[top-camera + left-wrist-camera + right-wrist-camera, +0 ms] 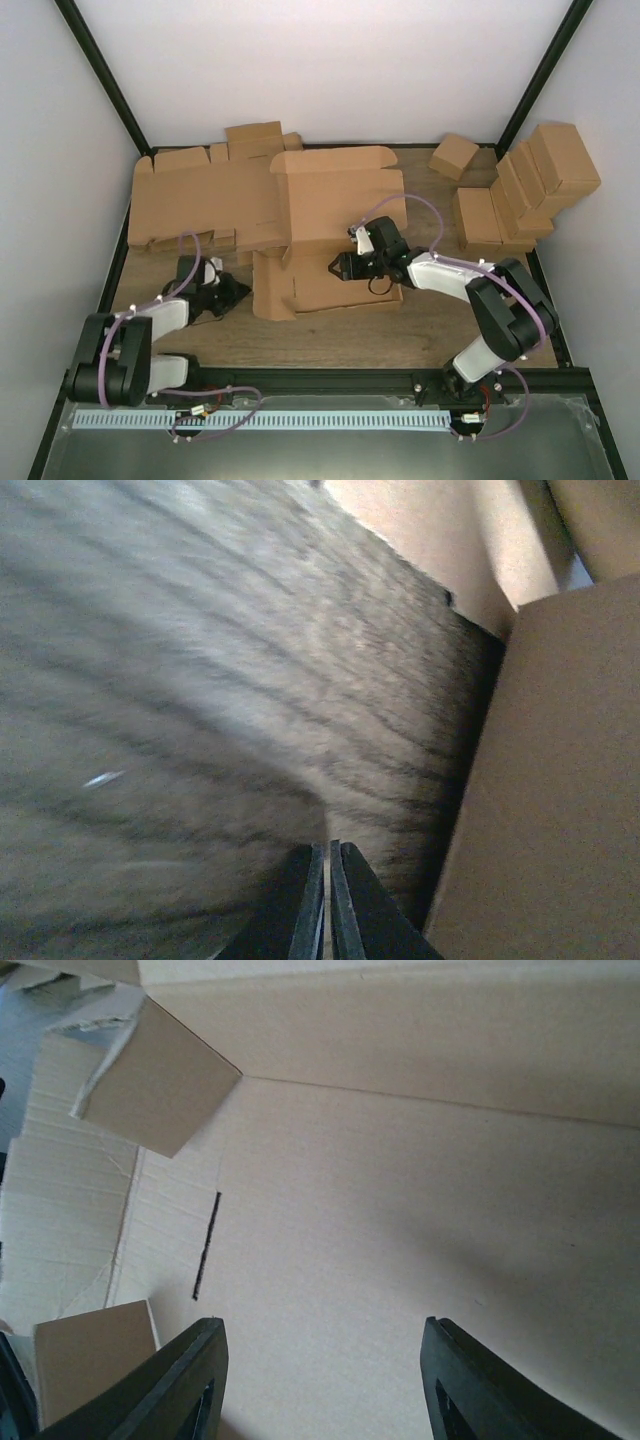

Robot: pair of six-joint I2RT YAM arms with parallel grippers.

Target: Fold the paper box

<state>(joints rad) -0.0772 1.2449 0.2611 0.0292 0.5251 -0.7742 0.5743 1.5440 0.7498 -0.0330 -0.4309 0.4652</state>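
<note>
Hovering partly open with nothing in it, the right gripper [338, 266] is right over the paper box [330, 200], around the middle of the frame. Its wrist cam shows both fingers [190, 1380] spread above a bare inner panel, with a side flap [160, 1080] tipped up at upper left. The blank's long axis runs from frame center up toward the back, rear part raised. The left gripper [236, 290] is pinched together on nothing, low over the wooden table [400, 335], just beside the box's left edge. So the right arm's on it and the left is flanking it. My guess is that left wall gets folded next.
</note>
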